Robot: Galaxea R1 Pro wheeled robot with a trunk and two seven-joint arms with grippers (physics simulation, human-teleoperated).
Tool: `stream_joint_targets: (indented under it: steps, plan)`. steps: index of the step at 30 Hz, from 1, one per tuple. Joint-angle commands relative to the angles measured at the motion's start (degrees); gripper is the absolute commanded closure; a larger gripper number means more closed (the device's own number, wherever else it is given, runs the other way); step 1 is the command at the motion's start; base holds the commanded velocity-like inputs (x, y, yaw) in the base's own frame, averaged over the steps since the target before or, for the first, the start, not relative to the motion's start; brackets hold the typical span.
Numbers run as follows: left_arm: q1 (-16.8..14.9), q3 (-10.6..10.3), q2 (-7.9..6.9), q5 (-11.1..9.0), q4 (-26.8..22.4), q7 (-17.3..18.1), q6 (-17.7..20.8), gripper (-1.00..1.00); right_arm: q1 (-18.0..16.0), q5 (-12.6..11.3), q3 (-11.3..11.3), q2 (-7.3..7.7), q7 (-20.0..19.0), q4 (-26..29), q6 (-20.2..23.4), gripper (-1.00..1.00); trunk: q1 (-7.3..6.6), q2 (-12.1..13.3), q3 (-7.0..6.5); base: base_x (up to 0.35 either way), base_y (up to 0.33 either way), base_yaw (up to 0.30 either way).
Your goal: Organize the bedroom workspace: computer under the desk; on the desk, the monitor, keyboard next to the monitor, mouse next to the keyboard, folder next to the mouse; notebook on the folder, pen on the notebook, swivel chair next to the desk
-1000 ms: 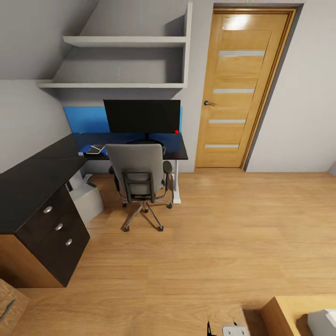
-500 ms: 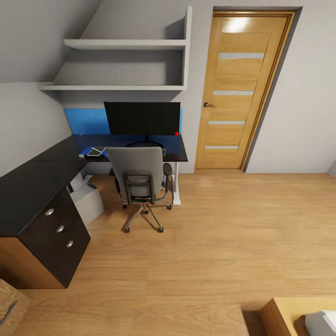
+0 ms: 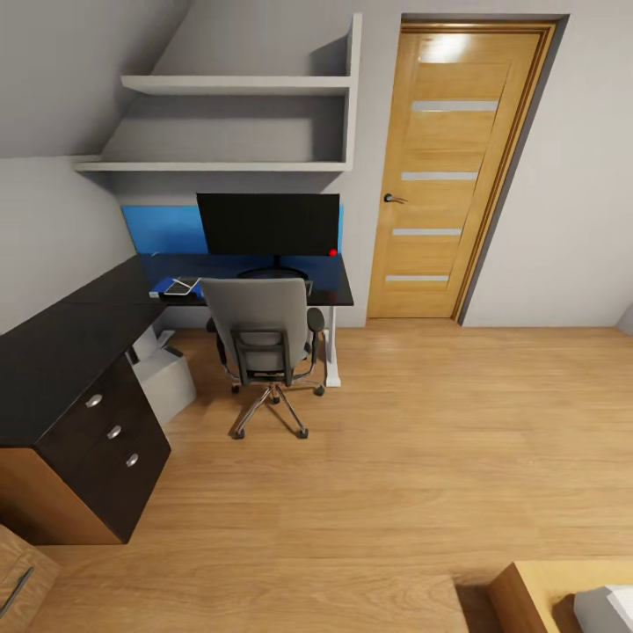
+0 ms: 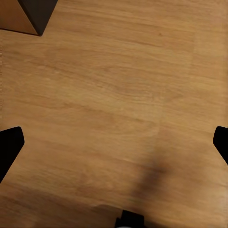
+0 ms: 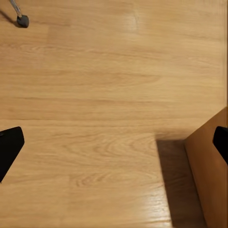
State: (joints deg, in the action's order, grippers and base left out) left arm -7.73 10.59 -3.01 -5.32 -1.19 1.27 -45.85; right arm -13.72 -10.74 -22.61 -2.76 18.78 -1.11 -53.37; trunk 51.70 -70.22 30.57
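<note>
While wrist views face floor (image 4: pixel 114 95), swivel chair (image 3: pixel 264 338) fronts desk (image 3: pixel 61 352).

We see a black desk (image 3: pixel 61 352), grey swivel chair (image 3: pixel 259 321), black monitor (image 3: pixel 268 222), blue folder (image 3: pixel 167 286) and honey-brown wooden door (image 3: pixel 457 167).

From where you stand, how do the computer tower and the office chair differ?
The computer is a plain pale box resting on the floor, tucked under the desk; the swivel chair stands out in the open in front of the desk. The computer has flat sides, while the chair has a grey fabric back, black armrests and a chrome star base. Both stand upright on the wood floor.
</note>
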Motion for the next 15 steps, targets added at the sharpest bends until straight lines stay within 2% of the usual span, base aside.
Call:
stream_joint_targets:
  steps: [1, 9, 15]
  plan:
    - [-0.03, -0.25, -0.02, -0.53, 0.05, 0.08, -0.15, -1.0, -0.01, -0.42, -0.55, 0.15, 0.11, -0.12, -0.3, -1.0, 0.0, -0.03, 0.05, 0.0, 0.0, 0.0]
    - [-0.01, -0.22, -0.02, -0.56, 0.05, -0.14, 0.0, -1.0, 0.77, -0.36, -0.59, 1.54, -0.03, -0.14, -1.52, -1.0, 0.0, -0.03, 0.05, 0.0, 0.0, 0.0]
    - [0.01, -0.22, 0.09, -0.57, -0.01, -0.18, 0.04, -1.0, 2.37, -0.34, -0.59, 2.32, -0.06, -0.19, -5.44, -1.0, 0.0, -0.03, 0.05, 0.0, 0.0, 0.0]
